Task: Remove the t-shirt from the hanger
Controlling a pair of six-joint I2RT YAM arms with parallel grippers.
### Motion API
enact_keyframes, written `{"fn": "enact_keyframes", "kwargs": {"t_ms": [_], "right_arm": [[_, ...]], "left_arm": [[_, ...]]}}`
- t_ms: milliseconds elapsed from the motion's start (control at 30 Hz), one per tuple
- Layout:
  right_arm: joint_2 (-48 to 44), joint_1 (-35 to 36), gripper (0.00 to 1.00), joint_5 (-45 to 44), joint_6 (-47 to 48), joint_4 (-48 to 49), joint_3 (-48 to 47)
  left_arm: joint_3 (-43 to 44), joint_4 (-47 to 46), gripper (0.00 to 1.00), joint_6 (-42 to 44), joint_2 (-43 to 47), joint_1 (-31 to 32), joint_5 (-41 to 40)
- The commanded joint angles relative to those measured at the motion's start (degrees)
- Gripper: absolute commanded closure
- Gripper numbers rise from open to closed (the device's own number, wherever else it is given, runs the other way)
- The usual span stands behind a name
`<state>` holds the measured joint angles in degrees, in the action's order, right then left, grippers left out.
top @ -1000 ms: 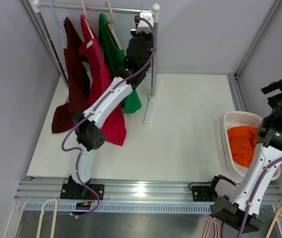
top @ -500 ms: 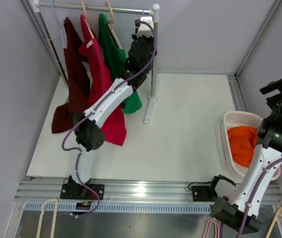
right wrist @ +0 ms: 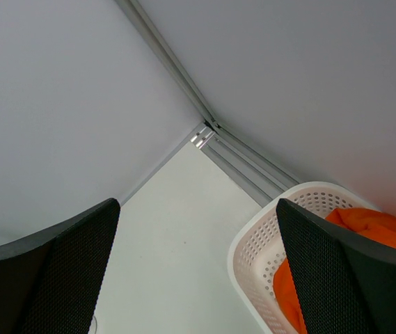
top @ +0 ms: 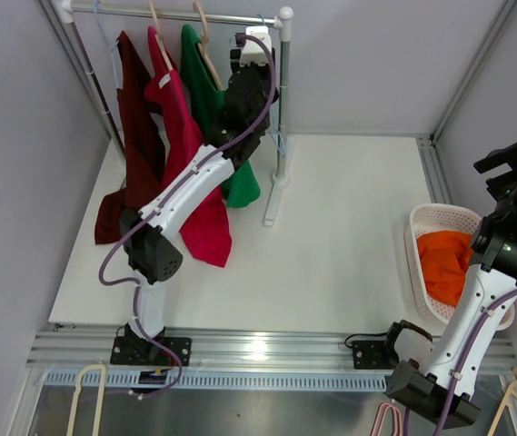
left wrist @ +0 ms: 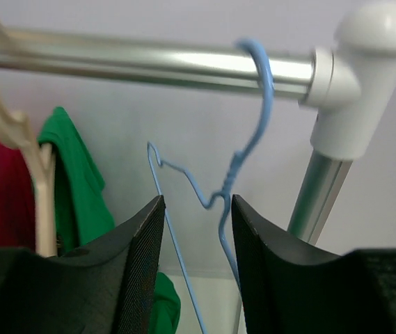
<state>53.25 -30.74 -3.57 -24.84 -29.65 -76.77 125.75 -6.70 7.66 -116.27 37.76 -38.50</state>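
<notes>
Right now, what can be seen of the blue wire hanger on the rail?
The blue hanger is thin wire, with no garment seen on it. Its hook sits over the metal rail beside the white end cap; its twisted neck hangs between the open fingers of the left gripper. Whether they touch it is unclear.

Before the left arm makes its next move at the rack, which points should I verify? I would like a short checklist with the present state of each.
1. Left gripper open: ok, the jaws stand apart on either side of the blue hanger's twisted neck.
2. Blue hanger hooked on the rail: ok.
3. Fingers clear of the wire: cannot tell.
4. Green t-shirt off its wooden hanger: not ok, it hangs there.
5. Right gripper open and empty, away from the rack: ok.
</notes>
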Motion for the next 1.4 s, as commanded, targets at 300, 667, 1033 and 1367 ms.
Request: {"fn": "enact_keyframes", "kwargs": {"t_ms": [300,667,1033,1367], "right_arm": [[-1.0,0.5,0.0,2.9,-1.4,0.9,0.2],[-0.4,1.6,0.01,5.9,-1.8,1.9,0.3],[4.0,9.4,0.01,8.9,-2.1,5.8,-2.8],[4.6,18.0,0.01,0.9,-1.1,4.8,-5.2]], "left_arm": [[-3.3,2.2,0.52,-1.3,13.7,2.6,-8.4],[10.7,-4.0,0.44,15.1,2.4,0.8,-21.1],[9.7,-8.5,0.45,18.5,-1.3,-1.5,-23.4],[10.0,-11.1,0.46,18.4,-4.1,-4.0,-22.0]]}}
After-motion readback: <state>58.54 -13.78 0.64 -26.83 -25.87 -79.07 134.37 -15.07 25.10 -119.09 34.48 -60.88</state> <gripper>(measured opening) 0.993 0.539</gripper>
